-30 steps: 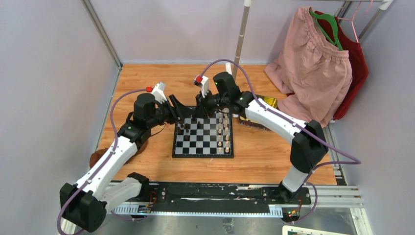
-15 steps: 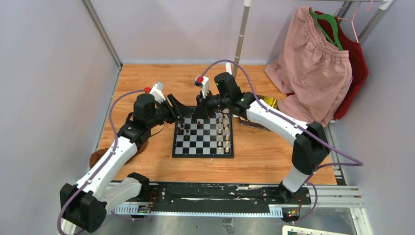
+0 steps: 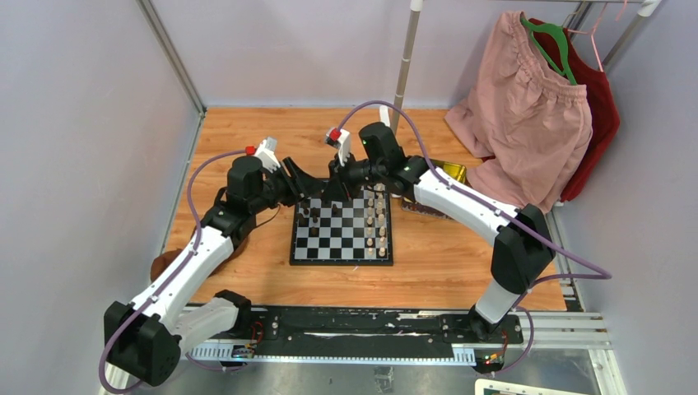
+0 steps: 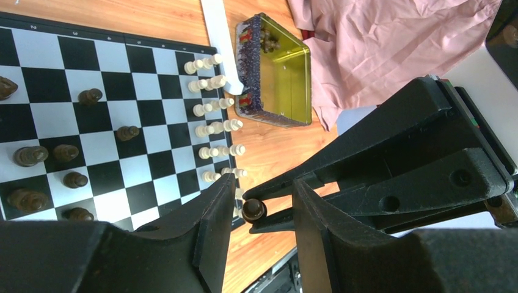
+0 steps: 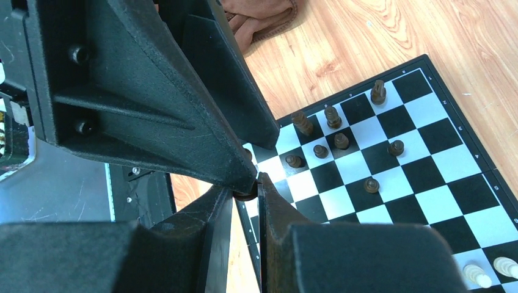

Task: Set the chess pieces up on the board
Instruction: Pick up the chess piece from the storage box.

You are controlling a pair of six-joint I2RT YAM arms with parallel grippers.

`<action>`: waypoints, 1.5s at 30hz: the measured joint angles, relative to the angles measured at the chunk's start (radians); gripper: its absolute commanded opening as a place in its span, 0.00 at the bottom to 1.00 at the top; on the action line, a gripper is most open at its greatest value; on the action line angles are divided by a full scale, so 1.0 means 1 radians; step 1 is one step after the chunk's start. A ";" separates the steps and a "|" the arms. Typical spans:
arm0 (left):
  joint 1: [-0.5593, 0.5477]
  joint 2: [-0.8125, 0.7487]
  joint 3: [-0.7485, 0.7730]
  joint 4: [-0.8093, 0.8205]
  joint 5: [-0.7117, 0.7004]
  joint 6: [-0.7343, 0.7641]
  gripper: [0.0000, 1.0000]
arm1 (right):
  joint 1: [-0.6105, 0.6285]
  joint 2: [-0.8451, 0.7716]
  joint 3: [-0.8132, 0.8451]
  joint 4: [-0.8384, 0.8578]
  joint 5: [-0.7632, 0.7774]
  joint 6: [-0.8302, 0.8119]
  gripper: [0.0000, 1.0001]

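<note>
Both arms meet over the far edge of the board (image 3: 339,247). The right gripper (image 5: 245,186) pinches one dark chess piece (image 4: 252,209) at its fingertips, while the left gripper (image 4: 264,181) has its fingers spread on either side of that piece. Cream pieces (image 3: 381,222) line the board's right side, and other dark pieces (image 3: 309,216) stand scattered at its far left.

We see a pink garment (image 3: 527,99) on a green hanger (image 3: 547,33), a red garment (image 3: 603,107) behind, a gold tin (image 4: 284,73) below it, a brown cloth (image 3: 165,265) far left.
</note>
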 measured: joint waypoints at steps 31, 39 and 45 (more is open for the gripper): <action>0.008 -0.026 -0.068 0.069 -0.015 -0.039 0.34 | 0.006 0.000 -0.054 0.124 0.023 0.079 0.00; 0.009 -0.032 -0.079 0.099 -0.031 -0.044 0.32 | 0.006 -0.001 -0.062 0.162 0.040 0.109 0.00; 0.010 -0.035 -0.083 0.105 -0.037 -0.044 0.29 | 0.008 -0.006 -0.071 0.180 0.062 0.120 0.00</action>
